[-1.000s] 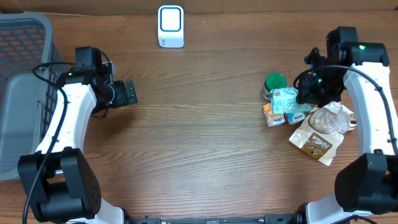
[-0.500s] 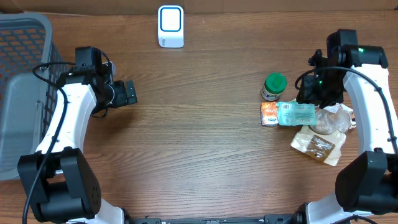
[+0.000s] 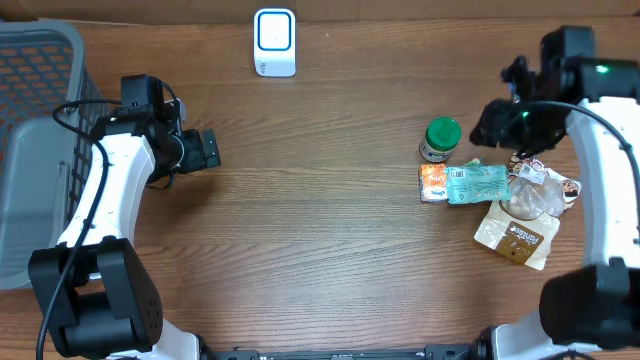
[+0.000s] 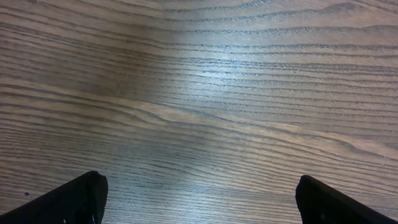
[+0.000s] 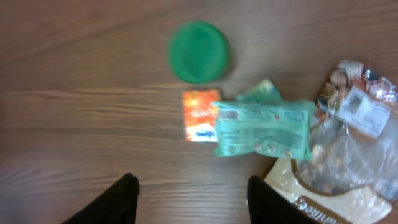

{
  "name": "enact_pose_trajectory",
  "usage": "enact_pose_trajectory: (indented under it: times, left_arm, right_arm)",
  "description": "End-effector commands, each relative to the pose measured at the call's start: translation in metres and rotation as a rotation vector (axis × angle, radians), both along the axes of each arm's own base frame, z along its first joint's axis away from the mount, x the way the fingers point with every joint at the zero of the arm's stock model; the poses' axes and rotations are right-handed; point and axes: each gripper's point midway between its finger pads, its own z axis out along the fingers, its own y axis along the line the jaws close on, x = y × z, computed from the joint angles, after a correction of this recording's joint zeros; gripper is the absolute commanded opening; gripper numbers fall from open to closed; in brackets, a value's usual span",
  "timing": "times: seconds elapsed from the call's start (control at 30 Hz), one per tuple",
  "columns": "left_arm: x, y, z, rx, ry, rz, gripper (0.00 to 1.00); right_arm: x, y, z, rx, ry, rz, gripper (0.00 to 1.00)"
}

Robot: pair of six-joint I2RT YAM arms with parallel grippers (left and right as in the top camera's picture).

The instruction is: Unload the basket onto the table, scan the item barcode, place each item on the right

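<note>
**Right gripper** (image 5: 194, 198): middle right of the overhead view, above the pile. Its fingers stand moderately apart with nothing between them, so you hold no item.

**Left gripper** (image 3: 208, 150): middle left, over bare table (image 4: 199, 93). Its fingers are spread wide and empty.

**Teal pouch** (image 5: 263, 128): probably the item to scan. It lies flat at centre right of the wrist view, ungripped. It touches the orange packet (image 5: 200, 116) on its left and meets the clear bag (image 5: 348, 146) on its right.
- Risk: if you close here you may pinch a neighbour as well, or drag the bag along.

**Green-lidded jar** (image 5: 199, 51): upright, just above the packet.
- Risk: a low sweep towards the pouch could tip it and send it rolling.

**Brown pouch** (image 5: 311, 202): lower right, partly under the clear bag.
- Risk: soft film slides under a finger, so your descent could shove the pile instead of grasping.

**Scanner** (image 3: 274, 42): top centre of the overhead view, well apart from the pile.
- Risk: the pouch looks limp. Held by one edge it may fold or droop, and you could present the wrong face.
- The code seems to sit at the upper left of the pouch's visible face, so check before you carry it across.
</note>
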Motion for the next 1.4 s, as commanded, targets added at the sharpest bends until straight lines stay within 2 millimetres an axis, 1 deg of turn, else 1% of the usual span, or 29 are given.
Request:
enact_pose_trajectory:
  times: [0.0,0.03,0.1,0.17,0.23,0.27,0.3,0.4,0.47,0.6,0.73,0.87,0.97,1.07,1.13,1.23,1.37]
  left_arm:
    - [-0.001,0.000,-0.005,0.004,0.013,-0.007,0.99]
    - [-0.001,0.000,-0.005,0.004,0.013,-0.007,0.99]
    - [-0.001,0.000,-0.005,0.004,0.013,-0.007,1.00]
    - [-0.001,0.000,-0.005,0.004,0.012,-0.007,1.00]
    - [-0.001,0.000,-0.005,0.004,0.013,-0.007,0.99]
    - [-0.001,0.000,-0.005,0.004,0.012,-0.007,1.00]
    - [-0.001,0.000,-0.005,0.004,0.012,-0.007,1.00]
    - [-0.001,0.000,-0.005,0.004,0.012,-0.007,1.00]
    - [-0.001,0.000,-0.005,0.004,0.013,-0.007,0.99]
    - [-0.001,0.000,-0.005,0.004,0.012,-0.007,1.00]
    - [-0.001,0.000,-0.005,0.004,0.013,-0.007,0.99]
    - [-0.001,0.000,-0.005,0.004,0.013,-0.007,1.00]
    - [-0.001,0.000,-0.005,0.004,0.012,-0.007,1.00]
    - [-0.001,0.000,-0.005,0.004,0.012,-0.007,0.99]
    - [-0.001,0.000,-0.005,0.004,0.012,-0.007,0.99]
    - [-0.001,0.000,-0.005,0.004,0.013,-0.008,1.00]
    - [-0.001,0.000,-0.005,0.004,0.012,-0.007,1.00]
  right_arm:
    - [-0.013,0.021,0.081,0.081,-0.231,0.046,0.62]
    - [-0.019,0.024,0.092,0.087,-0.262,0.051,0.72]
    - [-0.034,0.028,0.116,0.098,-0.327,0.062,1.00]
    - [-0.049,0.032,0.132,0.105,-0.372,0.071,1.00]
    - [-0.065,0.034,0.141,0.104,-0.393,0.074,1.00]
    - [-0.079,0.035,0.146,0.103,-0.399,0.074,1.00]
    - [-0.082,0.036,0.146,0.103,-0.398,0.074,1.00]
    - [-0.102,0.037,0.149,0.104,-0.387,0.073,1.00]
    - [-0.108,0.038,0.150,0.104,-0.387,0.073,1.00]
    - [-0.109,0.038,0.151,0.103,-0.392,0.074,1.00]
    - [-0.106,0.037,0.148,0.102,-0.383,0.072,1.00]
    - [-0.092,0.036,0.152,0.100,-0.419,0.076,1.00]
    - [-0.077,0.035,0.152,0.093,-0.466,0.079,1.00]
    - [-0.070,0.036,0.153,0.086,-0.539,0.091,1.00]
    - [-0.068,0.041,0.151,0.083,-0.593,0.113,1.00]
    - [-0.071,0.054,0.143,0.074,-0.704,0.165,1.00]
    - [-0.076,0.065,0.122,0.045,-0.855,0.202,1.00]
